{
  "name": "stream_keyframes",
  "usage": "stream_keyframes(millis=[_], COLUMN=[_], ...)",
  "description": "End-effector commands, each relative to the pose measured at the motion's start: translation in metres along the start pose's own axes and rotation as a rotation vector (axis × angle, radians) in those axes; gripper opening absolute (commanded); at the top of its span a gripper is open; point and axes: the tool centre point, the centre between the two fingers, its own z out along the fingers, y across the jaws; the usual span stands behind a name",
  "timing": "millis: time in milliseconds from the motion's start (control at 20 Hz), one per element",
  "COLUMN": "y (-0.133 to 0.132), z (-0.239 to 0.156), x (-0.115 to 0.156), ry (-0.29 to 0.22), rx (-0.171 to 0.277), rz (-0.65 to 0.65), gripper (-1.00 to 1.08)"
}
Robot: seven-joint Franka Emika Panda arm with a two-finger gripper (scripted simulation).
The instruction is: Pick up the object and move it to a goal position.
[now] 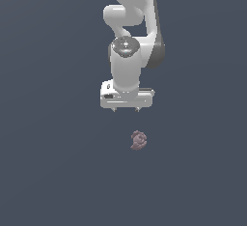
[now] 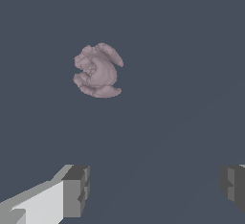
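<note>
Gripper (image 1: 126, 109): white, pointing down, fingers spread wide, nothing between them; dark pads (image 2: 76, 189) well apart in the wrist view.

Object (image 1: 138, 140): mauve knobbly clump, alone on the flat dark grey floor (image 1: 53, 172). It sits apart from the gripper, below it in the exterior view and slightly toward that view's right. Shape nearly as wide as long, curled lobes around a hollow; no clear long axis or pointing end. Somewhat narrower than the finger gap.

Arm (image 1: 132, 32): white, rising behind the gripper.
</note>
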Motion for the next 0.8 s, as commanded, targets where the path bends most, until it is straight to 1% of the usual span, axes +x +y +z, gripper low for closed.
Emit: stream_keyframes(millis=[0,150,300,400,750], y=[0.000,-0.007,-0.025,-0.033,-0.033], z=[0.000,0.000,0.001,0.001,0.001], x=[0.000,0.001,0.002,0.003,0.004], ry=[0.000,0.002,0.007,0.009,0.009], rx=[0.000,0.005,0.019,0.024,0.024], rz=[0.000,-0.013,-0.046,-0.059,-0.057], gripper=[1.00,1.00,1.00,1.00,1.00])
